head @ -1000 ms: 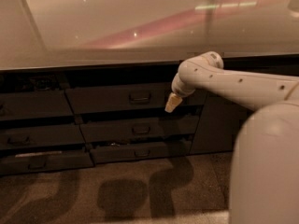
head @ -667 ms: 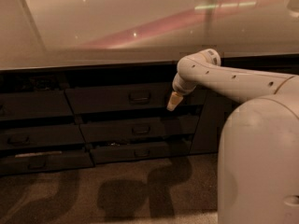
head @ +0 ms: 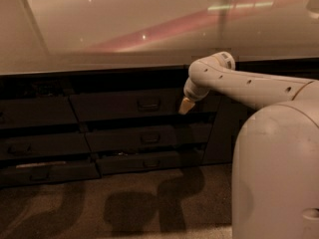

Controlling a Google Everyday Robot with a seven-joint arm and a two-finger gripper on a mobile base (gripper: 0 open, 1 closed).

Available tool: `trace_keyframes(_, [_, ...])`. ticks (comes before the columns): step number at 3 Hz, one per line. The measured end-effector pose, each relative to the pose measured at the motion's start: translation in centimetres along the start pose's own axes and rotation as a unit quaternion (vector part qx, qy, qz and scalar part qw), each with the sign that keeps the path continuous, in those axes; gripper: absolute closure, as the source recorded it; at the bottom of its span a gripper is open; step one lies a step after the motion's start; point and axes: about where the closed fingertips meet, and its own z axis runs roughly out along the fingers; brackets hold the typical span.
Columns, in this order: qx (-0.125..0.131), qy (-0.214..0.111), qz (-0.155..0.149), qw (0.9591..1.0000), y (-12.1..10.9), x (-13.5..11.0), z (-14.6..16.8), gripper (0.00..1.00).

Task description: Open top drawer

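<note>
Where the top drawer (head: pixel 114 106) ends on the right, the end effector (head: pixel 186 105) hangs, its grip state unclear.

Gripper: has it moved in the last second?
No: the gripper stays just right of the handle on the top drawer.

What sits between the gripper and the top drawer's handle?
Only bare front of the top drawer, seen in the camera view; the gripper hangs right of the handle.
</note>
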Motion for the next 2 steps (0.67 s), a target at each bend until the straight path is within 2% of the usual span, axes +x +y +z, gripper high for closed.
trace_keyframes(2, [0.0, 0.0, 0.0, 1.0, 0.0, 0.0, 0.0, 0.66])
